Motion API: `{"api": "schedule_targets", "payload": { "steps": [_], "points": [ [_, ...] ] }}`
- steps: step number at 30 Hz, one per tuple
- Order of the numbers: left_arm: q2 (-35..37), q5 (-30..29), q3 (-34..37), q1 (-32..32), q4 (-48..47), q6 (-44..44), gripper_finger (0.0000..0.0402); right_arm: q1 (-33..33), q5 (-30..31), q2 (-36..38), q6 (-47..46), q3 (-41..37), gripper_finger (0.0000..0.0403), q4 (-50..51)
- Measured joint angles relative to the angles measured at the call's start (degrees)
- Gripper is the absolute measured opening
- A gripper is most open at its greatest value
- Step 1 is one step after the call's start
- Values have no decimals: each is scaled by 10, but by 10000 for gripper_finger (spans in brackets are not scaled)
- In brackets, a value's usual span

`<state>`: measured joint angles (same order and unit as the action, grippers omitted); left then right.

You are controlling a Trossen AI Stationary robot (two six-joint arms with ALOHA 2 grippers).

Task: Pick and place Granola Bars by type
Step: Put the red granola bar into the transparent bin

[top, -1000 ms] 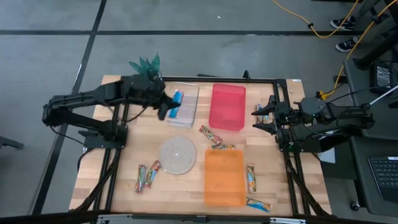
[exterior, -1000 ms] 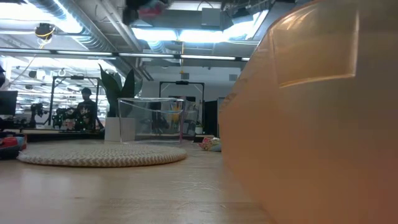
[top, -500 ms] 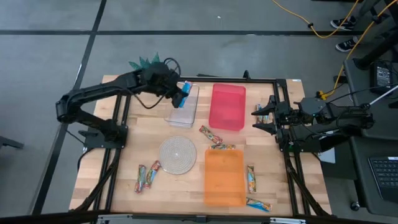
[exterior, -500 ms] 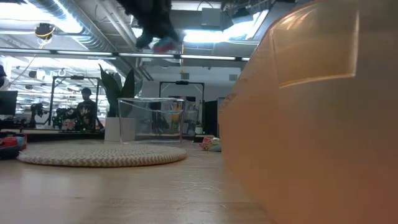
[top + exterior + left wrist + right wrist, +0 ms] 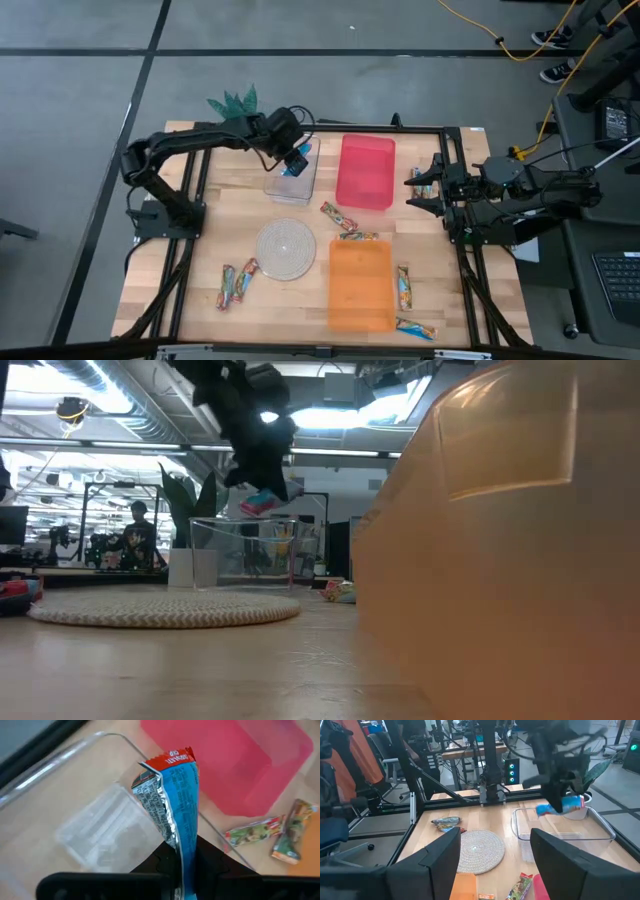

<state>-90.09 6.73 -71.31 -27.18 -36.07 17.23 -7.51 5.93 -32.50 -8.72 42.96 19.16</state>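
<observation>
My left gripper (image 5: 294,160) is shut on a blue granola bar (image 5: 299,153) and hovers over the clear bin (image 5: 291,175) at the table's far side. The low view shows that bar (image 5: 262,503) just above the bin's rim (image 5: 245,520). Other wrapped bars lie flat on the table: two (image 5: 340,215) (image 5: 359,236) between the red and orange bins, two (image 5: 403,285) (image 5: 415,328) right of the orange bin, two (image 5: 228,288) (image 5: 247,276) near the left front. My right gripper (image 5: 420,186) waits open at the table's right edge. My left gripper pinches the blue bar between its two fingers (image 5: 212,865) by the bar's lower end (image 5: 184,855). It comes from above, slanting down. The bar sticks out past the fingertips, its red-edged end (image 5: 175,757) farthest away. It is lifted clear, above the clear bin's floor (image 5: 100,832).
A red bin (image 5: 367,170) stands right of the clear bin and an orange bin (image 5: 360,285) fills the near right. A round woven mat (image 5: 285,248) lies in the middle. A green plant (image 5: 235,102) stands at the far left corner. A person shows in the room behind (image 5: 135,535).
My left gripper has carried the blue bar a little toward the table's right and far side and has come down toward the clear bin; in the low view it dropped from the picture's top to just above the bin's rim. It stays shut on the bar.
</observation>
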Motion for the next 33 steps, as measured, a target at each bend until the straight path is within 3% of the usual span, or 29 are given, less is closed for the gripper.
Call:
{"api": "schedule_targets", "payload": {
  "steps": [5, 13, 24, 33],
  "points": [
    [-25, 62, 0, 12, 56, 9, 36, 0, 0, 0, 1, 0, 241, 0],
    [-29, 73, 0, 28, 84, 15, 31, 0, 0, 0, 1, 0, 241, 0],
    [-29, -18, 2, 23, 10, -8, 37, 0, 0, 0, 2, 0, 241, 0],
    [-29, -29, 49, 3, 16, -14, 38, 0, 0, 0, 2, 0, 241, 0]
  ]
}}
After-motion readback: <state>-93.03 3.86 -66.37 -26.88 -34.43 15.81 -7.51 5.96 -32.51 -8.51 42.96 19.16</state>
